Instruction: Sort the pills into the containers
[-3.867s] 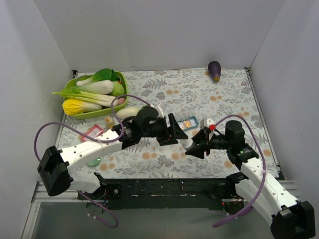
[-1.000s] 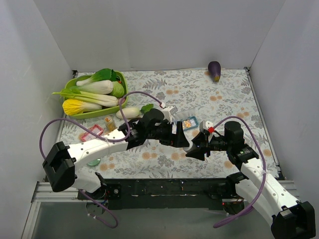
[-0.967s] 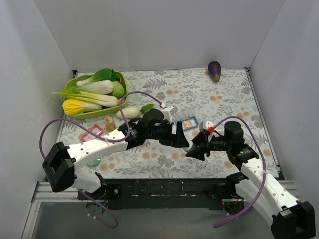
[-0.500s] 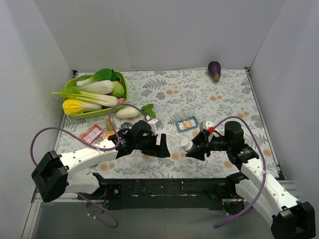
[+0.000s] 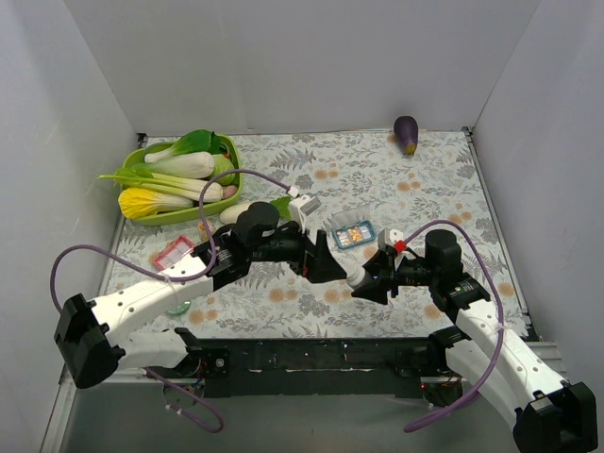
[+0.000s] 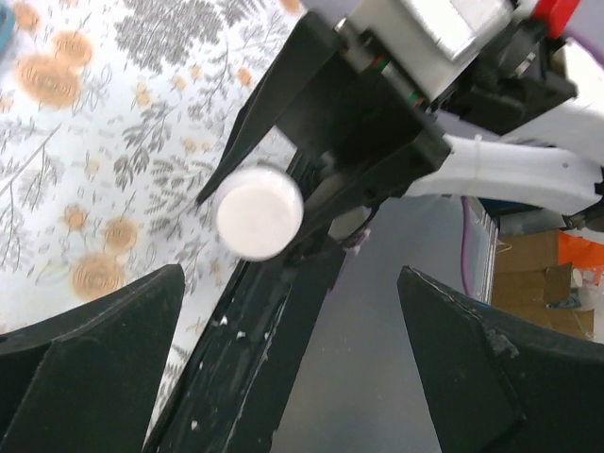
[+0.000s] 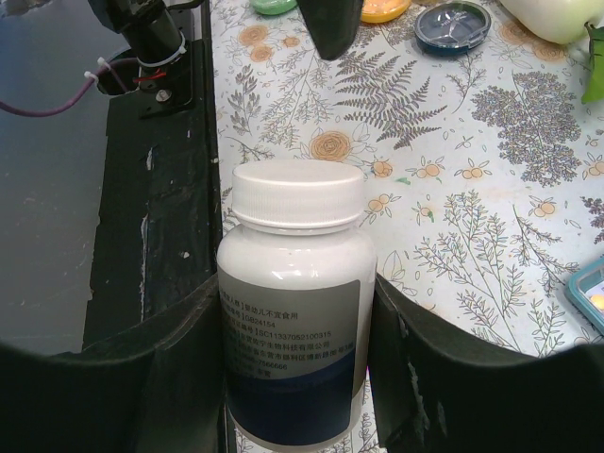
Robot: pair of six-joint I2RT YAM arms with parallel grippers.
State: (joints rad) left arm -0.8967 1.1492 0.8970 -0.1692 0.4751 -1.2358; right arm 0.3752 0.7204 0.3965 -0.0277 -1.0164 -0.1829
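Pills (image 5: 357, 233): tiny orange-yellow pieces lying in the blue-rimmed tray (image 5: 337, 236), centre of the overhead view; whether more sit inside the pill bottle cannot be told.
Pill bottle (image 7: 293, 311): white plastic cylinder with a white screw cap on and a printed grey-and-blue label; held off the table, cap pointing left in the overhead view.
Right gripper (image 5: 368, 282): jaws clenched on the bottle's body.
Left gripper (image 6: 291, 283): jaws spread wide, grasping nothing, facing the cap from near by.
Other containers: red-rimmed tray (image 5: 173, 252) at left of the overhead view; orange dish (image 7: 385, 9), blue-grey dish (image 7: 453, 24) and green dish (image 7: 274, 5) along the top edge of the right wrist view; all shallow clear plastic.
Risk: the finely ribbed cap could slip if the left jaws close off-centre; the bottle could twist in the right grip during unscrewing; once open, a tilt might scatter pills onto the cloth, where the small orange flowers would mask them.
Surface: floral tablecloth (image 5: 444, 189), matte.
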